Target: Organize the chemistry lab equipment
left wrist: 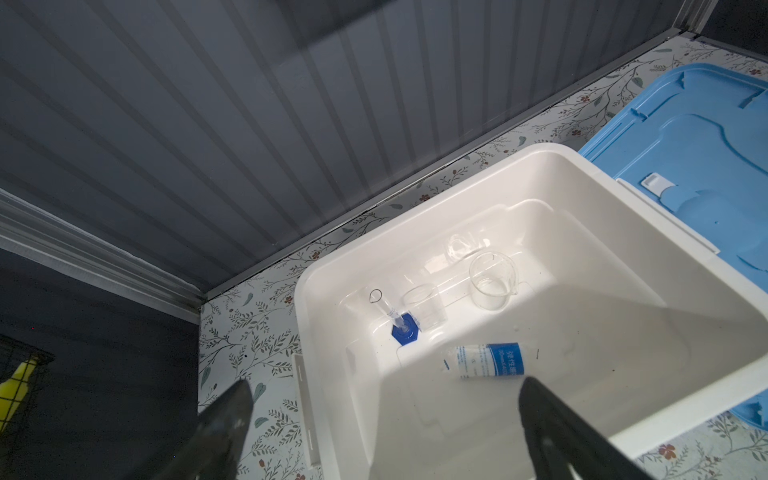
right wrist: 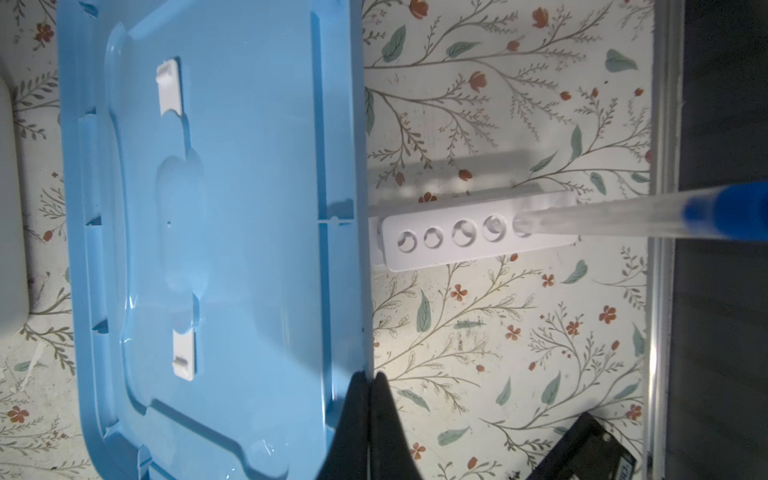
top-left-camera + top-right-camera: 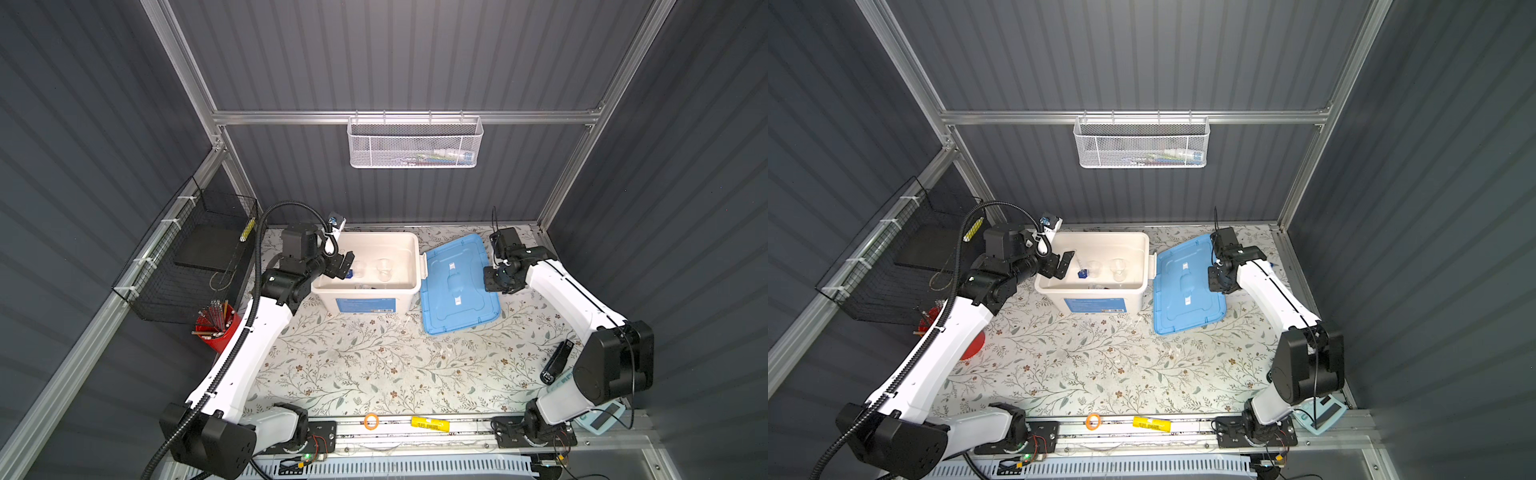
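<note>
**A:** Closest in, the right gripper (image 2: 369, 380) is pinched together on the edge of the blue lid (image 2: 232, 199). Just beyond, the blue-capped long tube (image 2: 615, 220) is standing in the end hole of the white holed rack (image 2: 440, 253).

**B:** And the left gripper (image 1: 384, 386)?

**A:** It's hovering, spread wide, over the white bin (image 1: 590, 178). Inside, the small clear vessels (image 1: 492, 282) and the cylinder on blue hexagonal base (image 1: 405, 334) are standing, and the white blue-labelled bottle (image 1: 490, 360) is lying flat.

**B:** I'm judging them all light, slick and breakable. I'd be pinching the tube mid-barrel, gently.
</note>
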Tool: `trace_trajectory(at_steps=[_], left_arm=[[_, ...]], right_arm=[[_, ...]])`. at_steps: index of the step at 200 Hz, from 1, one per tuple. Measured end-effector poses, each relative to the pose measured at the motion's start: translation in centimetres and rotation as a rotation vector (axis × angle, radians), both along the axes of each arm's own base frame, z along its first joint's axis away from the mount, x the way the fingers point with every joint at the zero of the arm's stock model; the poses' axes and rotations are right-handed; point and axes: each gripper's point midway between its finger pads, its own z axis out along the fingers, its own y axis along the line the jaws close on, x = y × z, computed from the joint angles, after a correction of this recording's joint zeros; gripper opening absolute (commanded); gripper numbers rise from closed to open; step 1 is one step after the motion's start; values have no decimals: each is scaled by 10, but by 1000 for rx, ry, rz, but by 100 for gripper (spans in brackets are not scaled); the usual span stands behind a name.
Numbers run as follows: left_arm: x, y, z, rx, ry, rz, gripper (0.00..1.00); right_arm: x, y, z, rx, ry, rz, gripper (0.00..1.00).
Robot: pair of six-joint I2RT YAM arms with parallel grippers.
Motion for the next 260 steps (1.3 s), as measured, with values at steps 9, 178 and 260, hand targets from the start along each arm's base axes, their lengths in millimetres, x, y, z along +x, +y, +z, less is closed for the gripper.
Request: trace_trajectory(at_steps=[9, 178, 260], left_arm=[[0, 0, 0, 0, 0, 0, 100], [-36, -117, -21, -318, 185, -353, 95], [-40, -146, -40, -416, 284, -402, 92]], right_arm=[[1, -1, 4, -7, -7, 3, 0], [14, -25, 141, -166, -221, 42, 0], [5, -26, 160, -163, -235, 45, 0]])
